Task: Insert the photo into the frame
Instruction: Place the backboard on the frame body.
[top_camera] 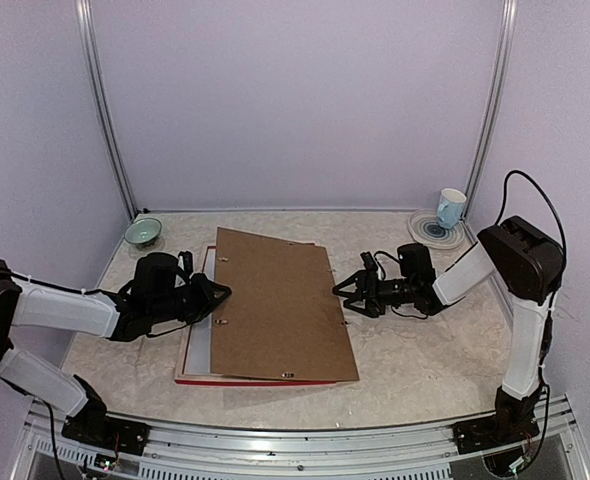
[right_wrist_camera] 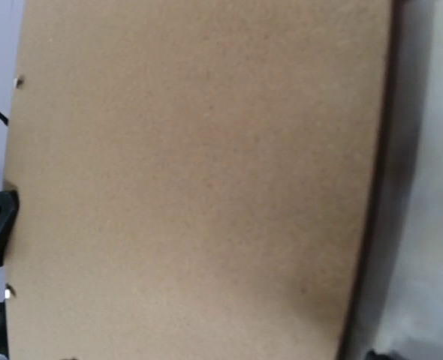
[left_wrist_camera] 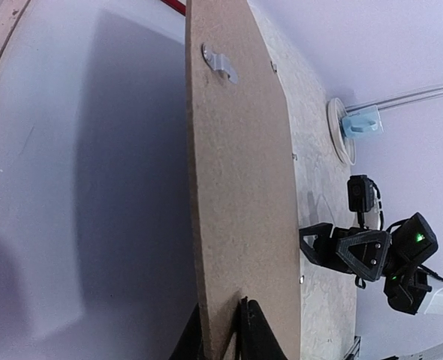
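We see the brown backing board (top_camera: 280, 305) lying askew over the frame (top_camera: 245, 381), which rests flat in the middle of the worktop (top_camera: 425, 350). The frame's thin red edge shows along the near side, below the board. The left tool (top_camera: 218, 293) is clamped on the board's left edge. From the left wrist camera, its dark fingers (left_wrist_camera: 255, 337) sit on either side of that edge, and the board seems tilted up off what lies beneath it. A small metal hanger (left_wrist_camera: 220, 61) is fixed near the board's far end.

Under the board, inside the frame, we see a plain white sheet (top_camera: 199, 340). We cannot tell whether this is the photo's white back or some other card, and no printed side shows in any view.

The right tool (top_camera: 343, 298) is spread wide just beside the board's right edge. We cannot tell whether it touches the board. From the right wrist camera the board fills nearly the whole view.

A green bowl (top_camera: 143, 232) sits at the far left corner, and a pale blue cup (top_camera: 451, 207) stands on a patterned plate (top_camera: 430, 232) at the far right.
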{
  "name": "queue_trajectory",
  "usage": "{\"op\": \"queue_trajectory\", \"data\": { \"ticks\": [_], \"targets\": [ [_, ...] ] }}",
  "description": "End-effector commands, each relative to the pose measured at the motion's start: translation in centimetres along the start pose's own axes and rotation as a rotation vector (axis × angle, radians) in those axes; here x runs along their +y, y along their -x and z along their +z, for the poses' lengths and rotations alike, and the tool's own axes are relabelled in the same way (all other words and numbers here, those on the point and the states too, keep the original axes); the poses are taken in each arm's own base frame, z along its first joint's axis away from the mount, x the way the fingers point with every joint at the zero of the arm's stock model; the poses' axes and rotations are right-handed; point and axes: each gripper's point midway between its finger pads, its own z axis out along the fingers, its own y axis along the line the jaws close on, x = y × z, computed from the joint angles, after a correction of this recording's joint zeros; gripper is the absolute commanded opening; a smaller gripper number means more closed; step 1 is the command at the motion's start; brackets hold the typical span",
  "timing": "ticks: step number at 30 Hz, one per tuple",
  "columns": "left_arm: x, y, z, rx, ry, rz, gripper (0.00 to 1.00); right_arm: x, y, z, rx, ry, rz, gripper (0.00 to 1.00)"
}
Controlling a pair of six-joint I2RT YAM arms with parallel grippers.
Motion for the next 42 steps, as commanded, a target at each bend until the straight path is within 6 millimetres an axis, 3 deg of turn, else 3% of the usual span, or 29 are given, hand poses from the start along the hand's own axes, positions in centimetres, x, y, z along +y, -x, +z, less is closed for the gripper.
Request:
{"op": "queue_trajectory", "data": {
  "ticks": [1,9,26,36,42],
  "targets": [
    [6.7,-0.6,-0.4,-0.007,0.266,0.083,0.14,-5.1,-5.9,1.0,0.142,-0.141,0.182,0.82],
    [6.8,-0.7,-0.3,-0.002,0.272,0.084,0.28,-4.4,-6.6,1.4,0.160,-0.087,0.205,0.82],
    [6.9,-1.0,0.1,0.013,0.266,0.079,0.35,-4.2,-7.8,1.5,0.180,-0.013,0.266,0.71],
    [6.9,-0.7,-0.2,0.009,0.273,0.078,0.61,-4.9,-7.9,1.6,0.178,-0.035,0.286,0.69],
    [5.9,1.3,-1.1,-0.051,0.278,0.091,0.75,-5.4,-8.0,1.6,0.177,-0.054,0.286,0.69]
  ]
}}
